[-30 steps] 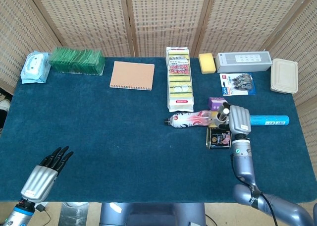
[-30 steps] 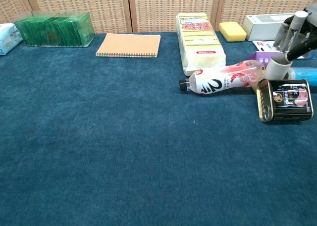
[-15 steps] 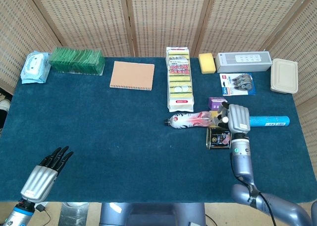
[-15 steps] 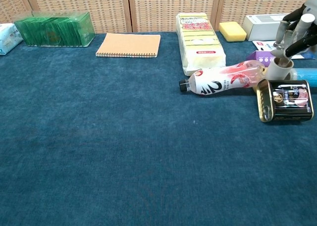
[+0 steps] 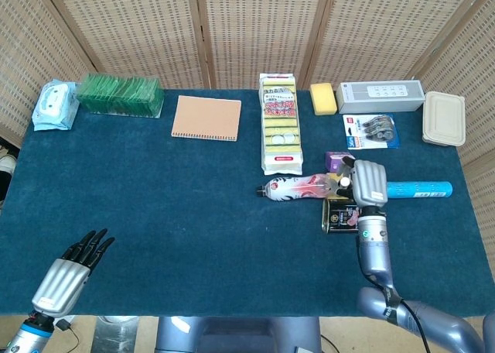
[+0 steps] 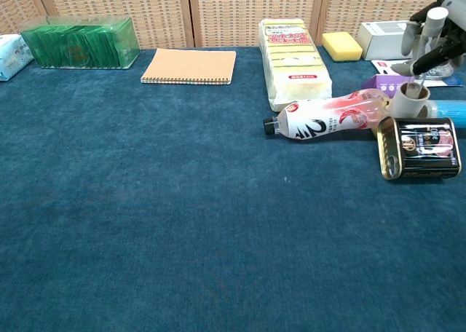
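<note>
A: Left hand (image 5: 71,268) — at the near left edge of the tabletop (image 5: 155,214), far left of the bottle (image 5: 298,186). Fingers straight and apart, nothing in them. Only the head view shows it.

B: The bottle?

A: On its side, cap pointing left, just below the sponge pack (image 5: 281,122). Notebook (image 5: 206,118) well up and left of the bottle; green box (image 5: 120,94) and wipes (image 5: 54,105) further left still, along the far edge.

B: Right hand (image 5: 366,184)?

A: Over the bottle's right end, above the can (image 5: 340,214). In the chest view its fingers (image 6: 435,20) hang over a small grey cup (image 6: 411,99) without touching it. A clear tube with a white cap held in the fingers.

B: The can?

A: Lying flat, touching the bottle's base, just below it and to the right. Blue tube (image 5: 418,188) runs right from the bottle; purple box (image 5: 338,161) just above the bottle's base.
</note>
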